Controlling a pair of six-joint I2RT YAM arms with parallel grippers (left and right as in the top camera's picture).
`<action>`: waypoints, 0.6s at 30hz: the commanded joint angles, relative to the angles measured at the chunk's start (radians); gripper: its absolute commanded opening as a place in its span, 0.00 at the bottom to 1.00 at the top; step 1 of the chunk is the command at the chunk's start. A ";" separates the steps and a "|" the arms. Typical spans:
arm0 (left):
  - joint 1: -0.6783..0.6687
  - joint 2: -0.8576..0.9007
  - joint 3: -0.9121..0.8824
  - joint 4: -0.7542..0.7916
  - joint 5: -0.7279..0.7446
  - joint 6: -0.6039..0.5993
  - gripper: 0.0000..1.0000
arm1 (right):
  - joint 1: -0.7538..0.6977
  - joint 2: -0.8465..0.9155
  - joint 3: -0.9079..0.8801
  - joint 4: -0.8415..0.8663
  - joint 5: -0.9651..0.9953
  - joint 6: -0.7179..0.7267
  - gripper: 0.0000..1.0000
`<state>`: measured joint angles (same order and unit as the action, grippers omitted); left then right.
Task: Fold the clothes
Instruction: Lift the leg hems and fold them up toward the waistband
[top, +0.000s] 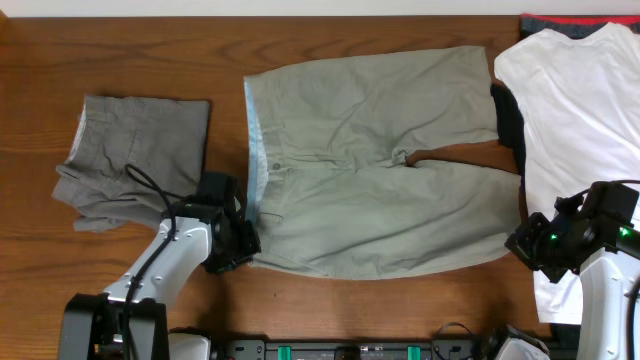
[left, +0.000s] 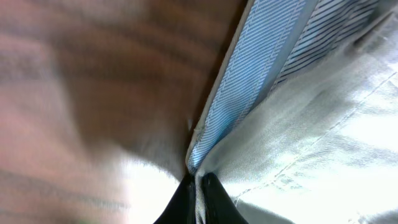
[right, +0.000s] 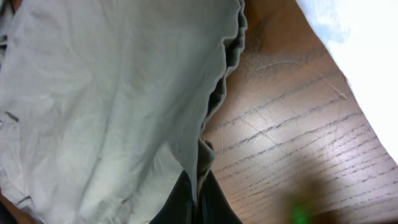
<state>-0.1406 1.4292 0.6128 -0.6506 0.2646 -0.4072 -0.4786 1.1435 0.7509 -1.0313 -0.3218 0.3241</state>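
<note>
The khaki-beige trousers lie spread flat in the middle of the table, waistband to the left, legs to the right. My left gripper is shut on the near corner of the waistband; the left wrist view shows its blue-striped lining pinched between the fingers. My right gripper is shut on the near leg's hem, seen in the right wrist view with the khaki cloth. The darker grey trousers lie folded at the left. The white T-shirt lies at the right.
A dark garment sticks out from under the T-shirt's left edge. A red and dark cloth shows at the back right. Bare wooden table lies along the back and between the garments.
</note>
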 joint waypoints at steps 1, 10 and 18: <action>0.000 0.000 0.000 -0.040 0.008 0.014 0.06 | 0.015 -0.005 0.030 0.000 0.000 -0.019 0.01; 0.011 -0.207 0.173 -0.356 0.006 0.010 0.06 | 0.015 -0.005 0.234 -0.182 0.049 -0.116 0.01; 0.011 -0.433 0.321 -0.550 -0.101 -0.048 0.06 | 0.015 -0.005 0.363 -0.244 0.062 -0.106 0.01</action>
<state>-0.1375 1.0470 0.8787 -1.1889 0.2272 -0.4313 -0.4782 1.1442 1.0714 -1.2926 -0.2844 0.2214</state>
